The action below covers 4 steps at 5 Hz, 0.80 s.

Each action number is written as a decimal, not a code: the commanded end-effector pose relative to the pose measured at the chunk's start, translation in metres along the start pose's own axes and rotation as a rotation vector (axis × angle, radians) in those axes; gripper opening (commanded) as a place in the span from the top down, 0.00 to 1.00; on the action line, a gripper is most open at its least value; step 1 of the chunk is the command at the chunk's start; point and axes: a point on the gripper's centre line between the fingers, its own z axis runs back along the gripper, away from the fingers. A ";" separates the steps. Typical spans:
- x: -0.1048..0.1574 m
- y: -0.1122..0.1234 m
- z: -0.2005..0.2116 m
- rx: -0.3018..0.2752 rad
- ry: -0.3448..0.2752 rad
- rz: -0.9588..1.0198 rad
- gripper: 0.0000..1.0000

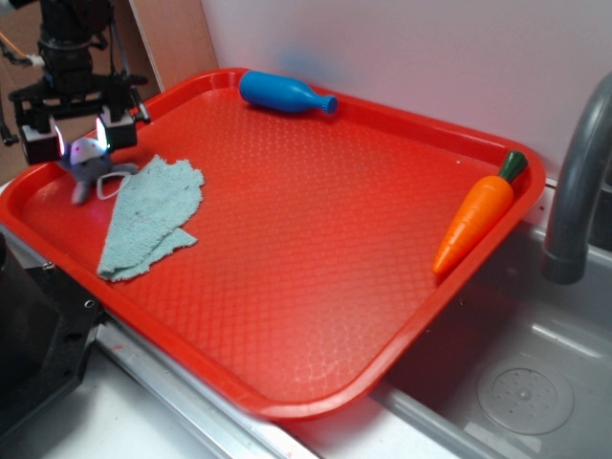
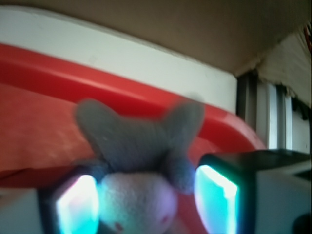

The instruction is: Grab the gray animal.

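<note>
The gray animal (image 1: pixel 88 159) is a small gray plush with a whitish face, at the far left of the red tray (image 1: pixel 316 287). My gripper (image 1: pixel 78 139) stands over it, with its glowing pads open on either side of its head. In the wrist view my gripper (image 2: pixel 146 204) has the pale face between its open fingers. The gray animal's body (image 2: pixel 136 141) and two stubby limbs stick up beyond the fingers. Its white string loop (image 1: pixel 113 184) hangs by the cloth.
A light teal cloth (image 1: pixel 153 215) lies just right of the plush. A blue bottle (image 1: pixel 282 94) lies at the tray's back rim and an orange carrot (image 1: pixel 478 220) at its right rim. A gray faucet (image 1: pixel 579 172) and sink (image 1: pixel 516 382) are to the right.
</note>
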 end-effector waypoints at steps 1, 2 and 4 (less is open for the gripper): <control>-0.001 0.018 -0.005 -0.045 -0.021 0.068 1.00; -0.001 0.020 -0.007 -0.061 -0.020 0.044 1.00; -0.008 0.013 0.054 -0.176 -0.130 -0.213 1.00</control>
